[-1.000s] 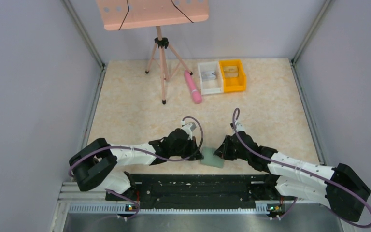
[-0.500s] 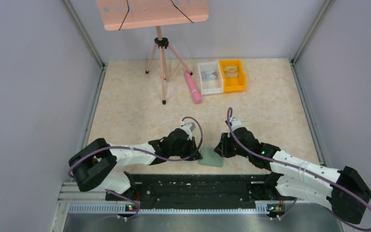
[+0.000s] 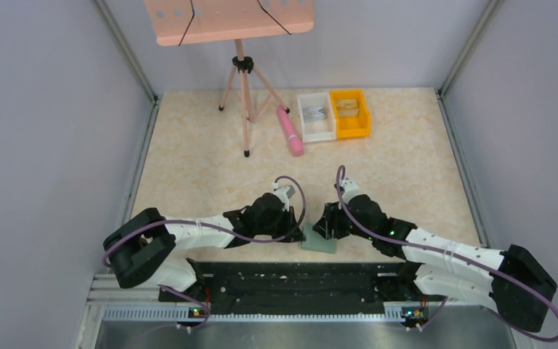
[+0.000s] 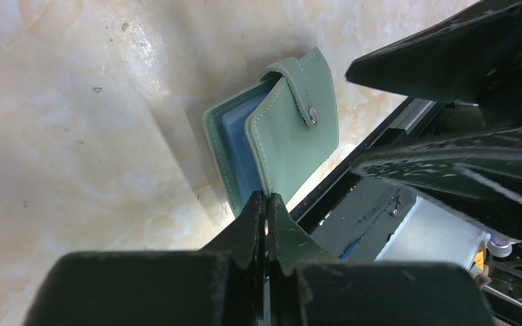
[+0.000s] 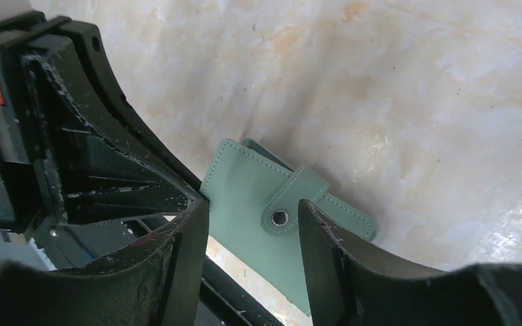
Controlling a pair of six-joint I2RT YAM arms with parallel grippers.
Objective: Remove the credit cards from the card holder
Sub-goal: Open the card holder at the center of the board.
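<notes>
The marbled desk (image 3: 203, 167) carries the sage-green card holder (image 3: 318, 241) at its near edge. The left pincer (image 3: 299, 233) is clamped on the cover's corner (cover raised a little, blue lining (image 4: 239, 146) showing). The right pincer (image 5: 251, 207) gapes above the holder, fingers either side of the snap tab (image 5: 296, 197).

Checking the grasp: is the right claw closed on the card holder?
No, the right claw gapes open, with the card holder showing between its fingers.
</notes>
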